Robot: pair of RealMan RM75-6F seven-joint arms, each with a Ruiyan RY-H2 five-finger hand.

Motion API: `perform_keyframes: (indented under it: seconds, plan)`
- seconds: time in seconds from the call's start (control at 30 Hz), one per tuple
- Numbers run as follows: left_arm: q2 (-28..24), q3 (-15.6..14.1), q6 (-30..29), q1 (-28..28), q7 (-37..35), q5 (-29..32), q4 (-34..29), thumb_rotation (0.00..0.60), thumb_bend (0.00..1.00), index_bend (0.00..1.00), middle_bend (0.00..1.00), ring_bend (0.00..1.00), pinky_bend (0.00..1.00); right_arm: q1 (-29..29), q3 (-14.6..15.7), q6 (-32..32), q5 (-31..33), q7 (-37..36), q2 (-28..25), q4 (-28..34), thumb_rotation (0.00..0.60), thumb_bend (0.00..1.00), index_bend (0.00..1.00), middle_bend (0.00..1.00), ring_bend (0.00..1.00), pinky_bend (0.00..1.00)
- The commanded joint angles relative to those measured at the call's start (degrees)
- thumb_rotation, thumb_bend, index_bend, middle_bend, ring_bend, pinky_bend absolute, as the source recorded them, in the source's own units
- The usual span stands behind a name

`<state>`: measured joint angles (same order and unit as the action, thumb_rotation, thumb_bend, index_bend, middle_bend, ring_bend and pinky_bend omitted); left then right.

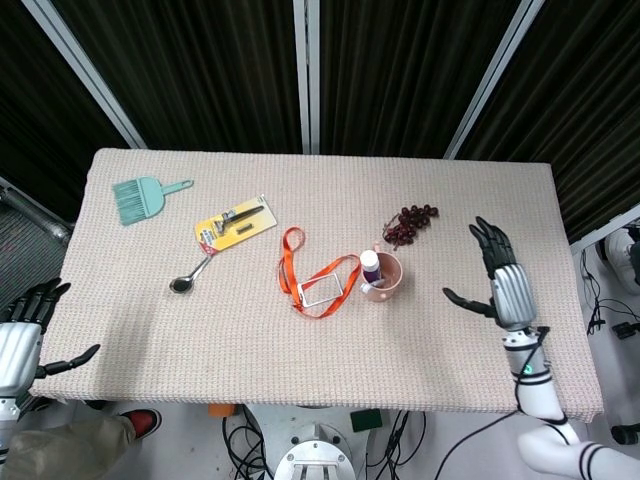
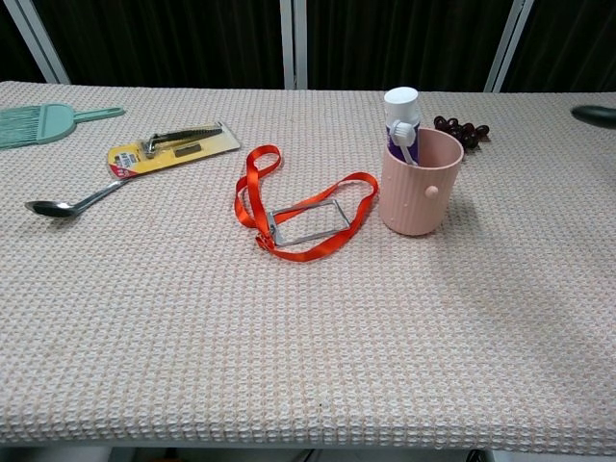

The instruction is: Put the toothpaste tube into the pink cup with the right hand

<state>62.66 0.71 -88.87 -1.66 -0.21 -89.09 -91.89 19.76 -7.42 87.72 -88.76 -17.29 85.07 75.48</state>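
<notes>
Pink cup (image 2: 418,192) stands upright on the bench (image 1: 150,330), near the middle. A tube (image 2: 400,116) with a white cap stands inside the cup, leaning on the rim at the side near the lanyard. A toothbrush (image 2: 406,141) is in the cup too, right by the tube.

The right hand (image 1: 502,279) is above the bench, well apart from the cup. Its fingers are spread and it holds nothing. In the chest view only one dark fingertip shows at the right edge.

The left hand (image 1: 22,335) is off the left edge of the bench. Its fingers are spread too, and it holds nothing.

An orange lanyard (image 2: 299,208) lies just beside the cup. Dark grapes (image 2: 462,129) lie behind the cup. A spoon (image 2: 69,204), a yellow card pack (image 2: 174,146) and a green brush (image 2: 48,120) lie on the left part of the bench.
</notes>
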Motion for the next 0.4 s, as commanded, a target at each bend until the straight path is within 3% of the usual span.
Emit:
perform_keyframes:
  seconds: [0.03,0.23,0.4]
  plan:
    - [0.27,0.02,-0.04,-0.13,0.31,-0.27,-0.11,0.274,0.08,0.12,0.09,0.09,0.21,-9.59,5.88,-0.88,5.88,19.46,-12.99,11.52,0.6,0.3,0.0,0.0,0.0,0.0]
    - [0.0,0.09,-0.52,-0.01,0.98,-0.43,-0.61,0.275,0.08,0.12,0.09,0.09,0.21,-11.76,6.5,-3.54,9.72,19.45,-15.84,14.03,0.6,0.31,0.0,0.0,0.0,0.0]
    - [-0.3,0.01,-0.52,0.16,0.85,-0.18,-0.7,0.274,0.08,0.12,0.09,0.09,0.21,-11.54,5.89,-5.24,10.26,19.91,-15.03,12.85,0.6,0.32,0.0,0.0,0.0,0.0]
